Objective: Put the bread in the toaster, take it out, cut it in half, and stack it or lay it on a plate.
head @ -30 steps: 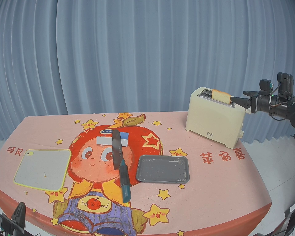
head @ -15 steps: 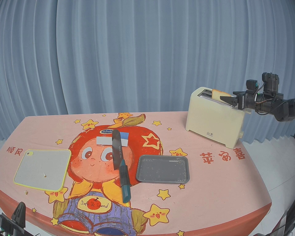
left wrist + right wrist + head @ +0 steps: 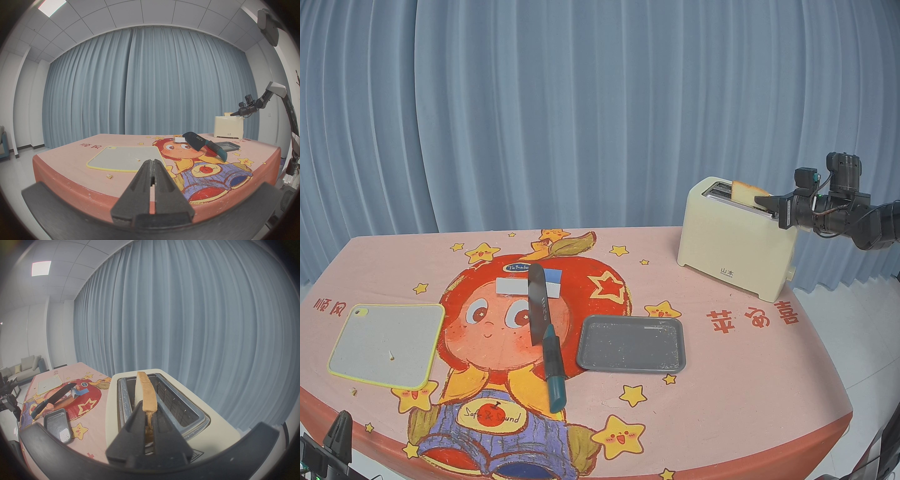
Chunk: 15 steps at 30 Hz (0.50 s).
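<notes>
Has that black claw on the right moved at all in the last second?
Yes. The right gripper has moved to the robot's left, farther over the toaster, and now straddles the end of the bread.

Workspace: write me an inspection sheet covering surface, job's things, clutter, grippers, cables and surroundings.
Surface: table under a pink cartoon cloth, lying flat.
Job's things: bread upright in the slot of the toaster, its top sticking out; knife mid-table, blade propped on a white-and-blue block; grey tray beside the knife; cutting board near the table's left end.
Clutter: crumb on the cloth by the board.
Grippers: right gripper over the toaster, apparently shut on the bread's end; left gripper shut, low off the table's near edge.
Cables: thin cable along the right wrist.
Surroundings: blue curtain behind; sofa far off.
</notes>
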{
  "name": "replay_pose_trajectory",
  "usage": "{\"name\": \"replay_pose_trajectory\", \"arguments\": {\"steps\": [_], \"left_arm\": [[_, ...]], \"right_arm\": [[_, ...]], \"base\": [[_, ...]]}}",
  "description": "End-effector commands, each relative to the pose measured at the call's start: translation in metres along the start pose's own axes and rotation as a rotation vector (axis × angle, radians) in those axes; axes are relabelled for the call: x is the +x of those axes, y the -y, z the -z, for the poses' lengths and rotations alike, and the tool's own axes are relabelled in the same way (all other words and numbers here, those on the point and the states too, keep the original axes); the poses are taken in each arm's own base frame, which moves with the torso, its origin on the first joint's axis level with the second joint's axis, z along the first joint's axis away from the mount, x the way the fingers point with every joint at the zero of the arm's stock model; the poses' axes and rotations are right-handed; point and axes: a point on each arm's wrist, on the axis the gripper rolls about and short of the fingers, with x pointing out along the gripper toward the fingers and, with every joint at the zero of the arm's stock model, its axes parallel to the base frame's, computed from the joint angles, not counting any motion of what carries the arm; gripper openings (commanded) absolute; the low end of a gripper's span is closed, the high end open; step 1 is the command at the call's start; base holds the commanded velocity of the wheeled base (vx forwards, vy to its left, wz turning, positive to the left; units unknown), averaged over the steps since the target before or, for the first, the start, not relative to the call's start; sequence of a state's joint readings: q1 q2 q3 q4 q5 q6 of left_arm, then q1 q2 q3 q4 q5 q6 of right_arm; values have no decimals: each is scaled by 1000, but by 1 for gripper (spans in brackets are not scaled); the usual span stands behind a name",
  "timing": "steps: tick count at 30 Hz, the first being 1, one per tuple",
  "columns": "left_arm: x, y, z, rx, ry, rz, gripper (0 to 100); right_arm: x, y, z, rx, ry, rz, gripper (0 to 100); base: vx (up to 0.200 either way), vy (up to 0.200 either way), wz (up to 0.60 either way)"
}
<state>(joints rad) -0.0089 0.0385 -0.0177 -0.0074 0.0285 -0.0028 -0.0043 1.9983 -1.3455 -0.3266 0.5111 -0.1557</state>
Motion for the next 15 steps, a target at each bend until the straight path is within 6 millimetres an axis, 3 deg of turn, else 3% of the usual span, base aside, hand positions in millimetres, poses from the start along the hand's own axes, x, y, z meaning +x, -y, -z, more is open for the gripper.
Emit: {"name": "replay_pose_trajectory", "arguments": {"steps": [1,6,15], "left_arm": [[1,0,5,0,-17,0,0],[1,0,5,0,-17,0,0],[1,0,5,0,-17,0,0]], "right_arm": [[-2,-1,-2,-4,6,0,0],[-4,-2,-3,-5,10,1,0],[-21,-9,-25,-30,62,9,0]], "base": [[0,0,0],[0,0,0],[0,0,0]]}}
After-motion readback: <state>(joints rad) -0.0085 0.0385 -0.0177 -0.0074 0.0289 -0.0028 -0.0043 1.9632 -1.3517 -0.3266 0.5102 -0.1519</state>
